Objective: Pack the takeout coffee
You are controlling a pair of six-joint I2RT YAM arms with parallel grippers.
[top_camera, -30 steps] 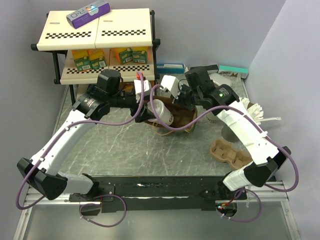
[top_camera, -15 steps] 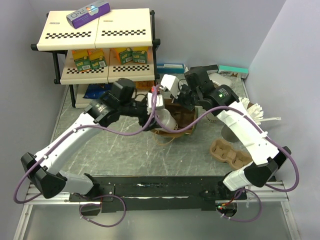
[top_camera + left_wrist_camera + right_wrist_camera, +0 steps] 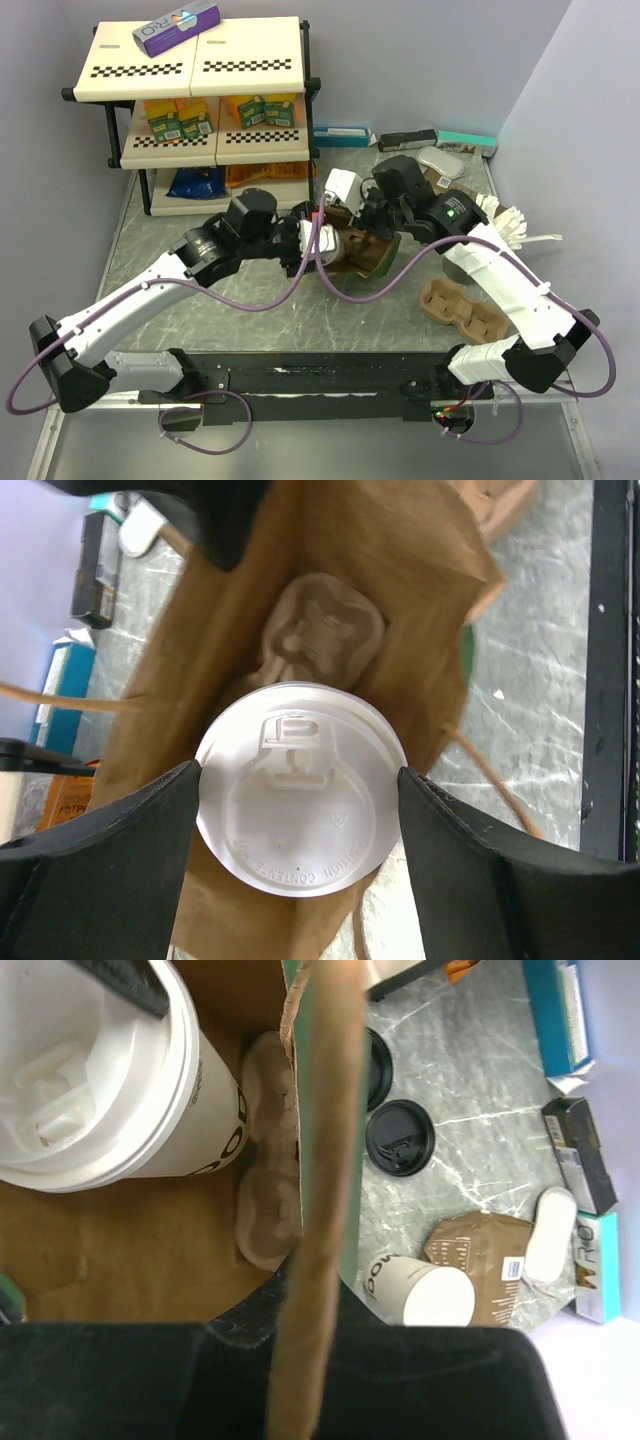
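- step in hand, as i judge it: lowering a lidded coffee cup into the brown paper bag, which stands near the middle of the table.
- the left gripper grasps that cup, one finger pressed on each side just below the white lid. the cup sits upright in the bag's mouth.
- the right gripper is clenched on the bag's top edge and seems to be holding the mouth wide.
- next move, by my reckoning: ease the cup straight down into a free pocket of the pulp tray lying in the bag, keep it upright, and let go only once it is seated. the right grip should hold the edge back meanwhile.
- the left wrist view alone looks down past the lid and shows the tray beyond the cup. whether the cup's base touches anything is hidden.
- the right wrist view alone shows the cup's side wall beside the tray. outside the bag it shows a second cup standing upright and two black lids.
- the top view and the left wrist view show a spare tray toward the table's right edge.
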